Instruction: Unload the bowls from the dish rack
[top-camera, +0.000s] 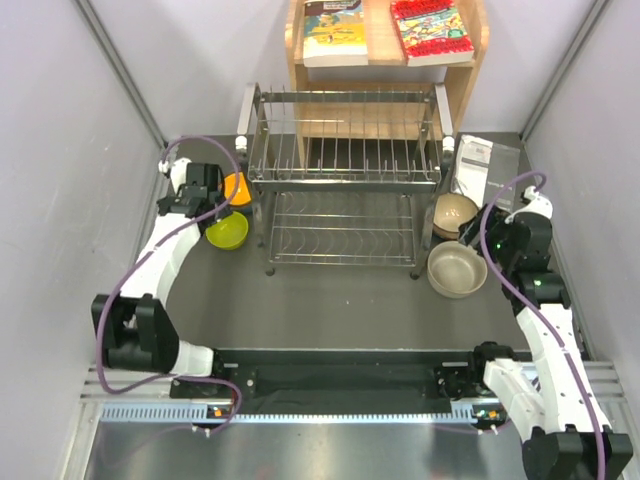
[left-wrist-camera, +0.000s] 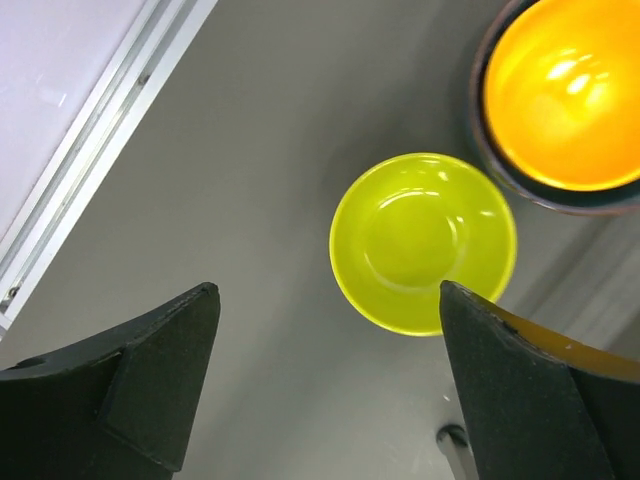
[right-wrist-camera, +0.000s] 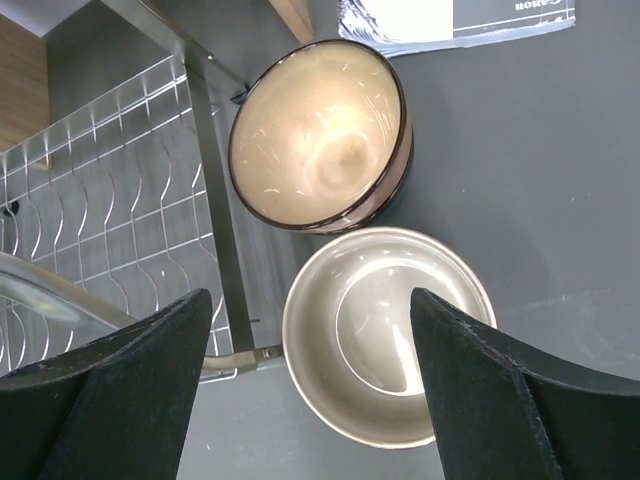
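Dish rack (top-camera: 345, 182) at mid-bench: two tiers of silver wire, white caps at the corners. Behind the rack, a wooden shelf (top-camera: 470, 95) with two books (top-camera: 335, 35) lying on top. Four bowls in view, all off the rack, upright on the dark bench (top-camera: 340, 310), two at each end of the rack.

At the rack's left end: orange bowl (top-camera: 238, 187) close against the upper tier's side, glossy inside, dark around the rim. Lime-yellow bowl (left-wrist-camera: 423, 243) just beside it, level with the rack's lower tier, the edges of the two meeting in the left wrist view.

Left pincer (top-camera: 212, 208) hovering over the lime-yellow bowl, black fingers (left-wrist-camera: 150, 380) spread wide, nothing between them, no contact with the bowl.

At the rack's right end: cream bowl (right-wrist-camera: 320, 130) with a dark rim, tight against the rack's right post. Beige bowl (right-wrist-camera: 390, 335) next to it, off the rack's front right corner. Rims of the two overlapping in the right wrist view; touching or not, cannot tell. Printed leaflet (top-camera: 487, 165) flat on the bench beyond the cream bowl, near the rack's back right corner.

Right pincer (right-wrist-camera: 310, 295) poised above the beige bowl, fingers spread to either side of it, pinching nothing.
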